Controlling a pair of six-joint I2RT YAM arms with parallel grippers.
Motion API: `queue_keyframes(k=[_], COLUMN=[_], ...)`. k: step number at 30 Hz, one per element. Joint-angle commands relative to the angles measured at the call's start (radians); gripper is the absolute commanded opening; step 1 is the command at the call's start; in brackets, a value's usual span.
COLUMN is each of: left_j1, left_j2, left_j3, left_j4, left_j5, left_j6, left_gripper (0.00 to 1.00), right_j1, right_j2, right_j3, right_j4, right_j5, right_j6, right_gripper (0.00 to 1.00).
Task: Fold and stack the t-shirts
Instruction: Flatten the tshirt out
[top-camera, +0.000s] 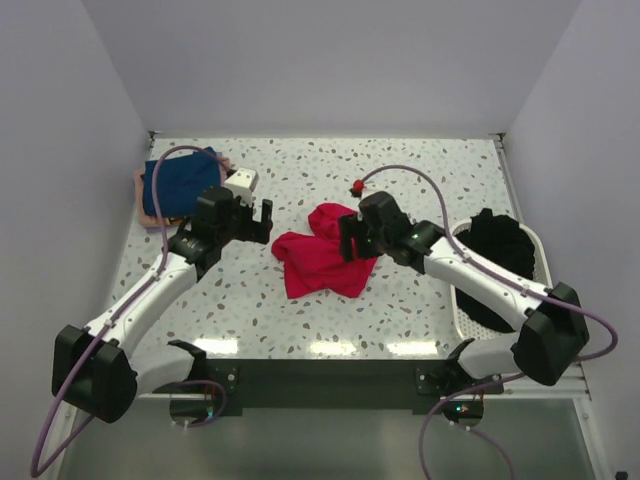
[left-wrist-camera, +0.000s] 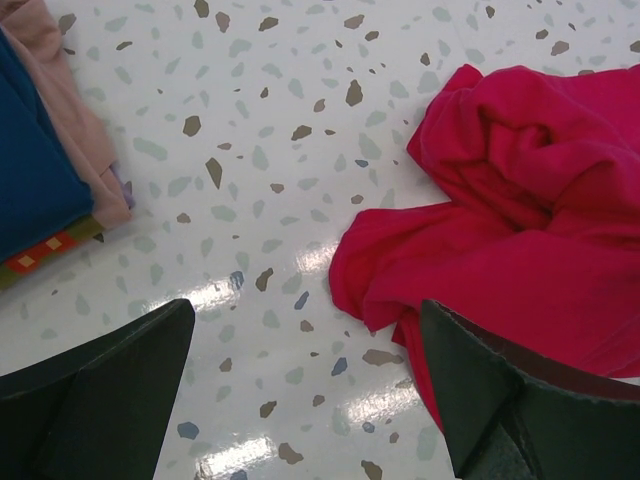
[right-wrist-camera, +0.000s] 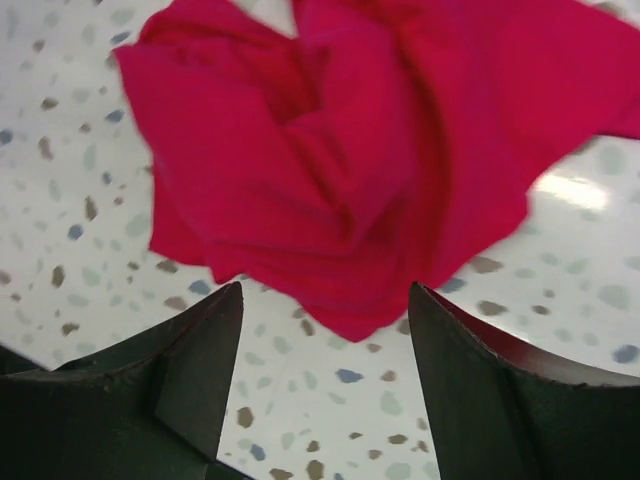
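1. right gripper (right-wrist-camera: 325, 290) hung with jaws spread wide, grasping nothing, just over the crumpled red t-shirt (right-wrist-camera: 340, 150).
2. left gripper (left-wrist-camera: 305, 310) was released too, empty, beside the shirt's left edge.
3. red t-shirt lay bunched mid-table (top-camera: 300, 170) between both grippers.
4. navy t-shirt (top-camera: 178, 185) sat folded on a pink t-shirt (left-wrist-camera: 80, 130), far left.
5. black t-shirts (top-camera: 500, 245) filled the white basket (top-camera: 465, 310), right.

My left wrist view cuts the red tee (left-wrist-camera: 520, 230) at the right edge, the blue-and-pink pile (left-wrist-camera: 40, 170) at the left. My right wrist view blurs and crops the tee's top. From above, my right claw (top-camera: 356, 245) hides its right side.
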Motion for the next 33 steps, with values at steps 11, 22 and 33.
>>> queue_keyframes(k=[11,22,33], left_j1=[0.012,0.054,0.081], left_j2=[0.02,0.021,0.015], left_j3=[0.027,0.043,0.044], left_j4=[0.015,-0.008,-0.004], left_j5=[-0.049,-0.024,0.01], left_j6=[-0.02,-0.041,-0.053], left_gripper=[1.0,1.0,1.0], right_j1=[0.341,0.375,0.39], right_j2=[0.383,0.578,0.554], right_j3=[0.141,0.207,0.158], right_j4=[0.237,0.295,0.205], right_j5=[-0.079,-0.059,0.087], right_j6=[0.107,0.105,0.081], right_gripper=[0.64,0.63,0.59])
